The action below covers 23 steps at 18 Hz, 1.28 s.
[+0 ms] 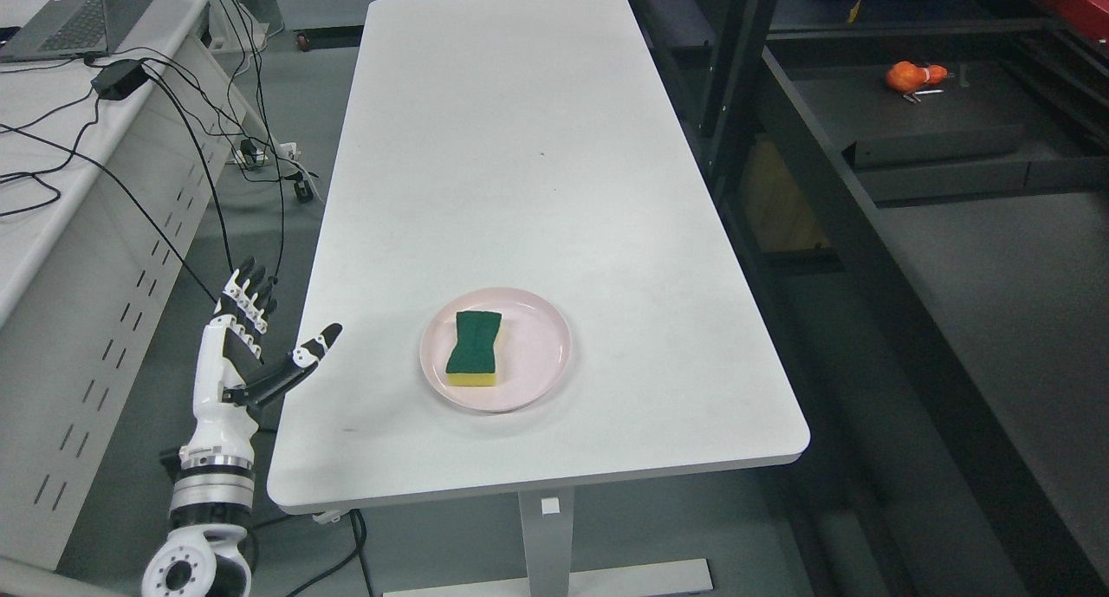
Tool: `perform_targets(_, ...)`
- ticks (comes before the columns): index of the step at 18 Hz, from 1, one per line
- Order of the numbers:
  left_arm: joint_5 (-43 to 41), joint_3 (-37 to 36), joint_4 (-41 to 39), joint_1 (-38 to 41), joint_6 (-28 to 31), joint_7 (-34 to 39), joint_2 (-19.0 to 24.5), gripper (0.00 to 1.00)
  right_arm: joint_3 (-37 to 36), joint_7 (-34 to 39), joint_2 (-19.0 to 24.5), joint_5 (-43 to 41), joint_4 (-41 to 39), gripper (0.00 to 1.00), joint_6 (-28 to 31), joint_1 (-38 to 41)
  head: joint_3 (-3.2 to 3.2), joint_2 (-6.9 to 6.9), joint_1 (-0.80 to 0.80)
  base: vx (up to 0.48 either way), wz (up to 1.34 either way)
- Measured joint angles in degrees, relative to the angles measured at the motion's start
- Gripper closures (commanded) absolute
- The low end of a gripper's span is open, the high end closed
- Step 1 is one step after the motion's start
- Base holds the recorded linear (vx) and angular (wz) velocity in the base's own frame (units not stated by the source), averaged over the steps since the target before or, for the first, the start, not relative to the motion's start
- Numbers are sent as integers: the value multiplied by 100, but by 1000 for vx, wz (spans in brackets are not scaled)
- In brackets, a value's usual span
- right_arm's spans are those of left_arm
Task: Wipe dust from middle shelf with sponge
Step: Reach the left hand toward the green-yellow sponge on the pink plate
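In the head view, the sponge (475, 348) lies green side up on a pink plate (546, 367) near the front of the white bench (520, 146). The left hand (243, 354) hovers off the bench's left edge, fingers spread, holding nothing. The sponge looks light and soft; pinching its narrow waist should hold it. The dark shelf (953, 259) stands to the right.

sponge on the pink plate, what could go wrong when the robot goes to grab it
1. The sponge lies loose on a shallow pink plate; a sideways push could slide plate and sponge together instead of giving a grasp.
2. The left robot hand is open beside the white table, left of its edge; swinging straight across may clip that edge.
3. The dark shelf unit stands beside the table, off its right side, a long reach for the left arm.
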Motion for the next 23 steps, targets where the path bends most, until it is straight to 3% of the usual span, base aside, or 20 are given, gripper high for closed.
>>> perform_targets(6, -14, 97, -64, 167, -18, -16, -25, 1, 0, 0, 0, 0, 0, 0, 0, 2, 0, 0, 0, 2, -32)
perform_targets(10, -271, 198, -77, -33, -306, -510, 255, 2, 0, 0, 0, 0, 0, 0, 0, 2, 0, 0, 0, 0, 0)
perform_targets(12, -734, 229, -66, -176, -843, -985, 457, 3, 0, 0, 0, 0, 0, 0, 0, 2, 0, 0, 0, 0, 0)
perform_targets(19, -3944, 236, 107, -1226, -3607, -2797, 1230, 7, 0, 2, 0, 0, 0, 0, 0, 2, 0, 0, 0, 7, -4)
perform_targets(23, -5576, -9, 239, -1896, -4350, -3318, 1577, 7, 0, 2, 0, 0, 0, 0, 0, 1, 0, 0, 0, 33, 2)
